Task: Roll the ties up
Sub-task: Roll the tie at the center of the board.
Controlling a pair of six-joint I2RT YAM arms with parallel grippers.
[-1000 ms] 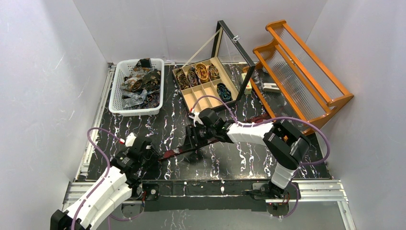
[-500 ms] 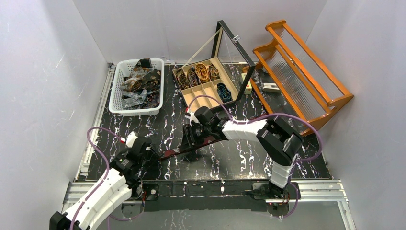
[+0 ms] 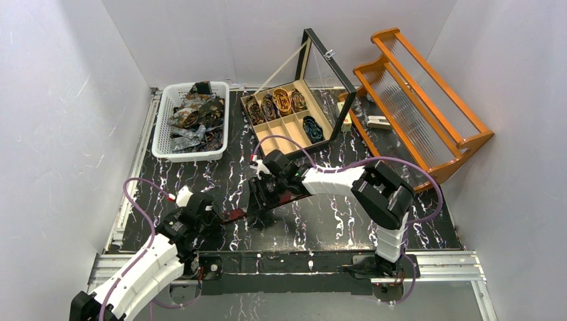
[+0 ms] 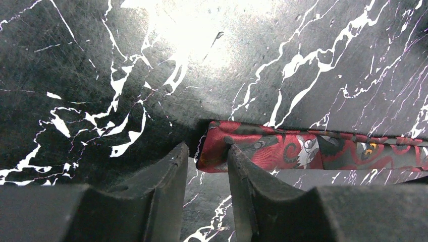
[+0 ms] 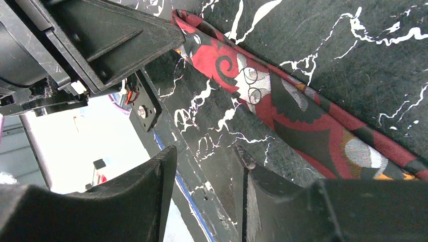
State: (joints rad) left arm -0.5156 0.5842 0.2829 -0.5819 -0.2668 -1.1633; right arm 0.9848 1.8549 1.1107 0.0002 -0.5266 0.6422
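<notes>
One red patterned tie (image 4: 282,151) flat on the black marbled table (image 4: 75,50), nothing gripping it.
The strip runs slantwise across the near half of the table. The left gripper (image 4: 206,148) hangs low at its folded end, fingers apart with bare table in the gap and one fingertip right at the fabric's edge. The right gripper (image 5: 204,151) hovers farther along, also parted and holding nothing. At the back, loose ties (image 3: 194,117) fill a white basket (image 3: 160,127), and coiled ties (image 3: 282,100) sit in a wooden box (image 3: 267,144).

My gripper (image 5: 204,151) hangs with jaws apart over the black marbled table (image 5: 353,50), the red patterned tie (image 5: 282,106) running slantwise just past it up to the left gripper (image 5: 101,35).
</notes>
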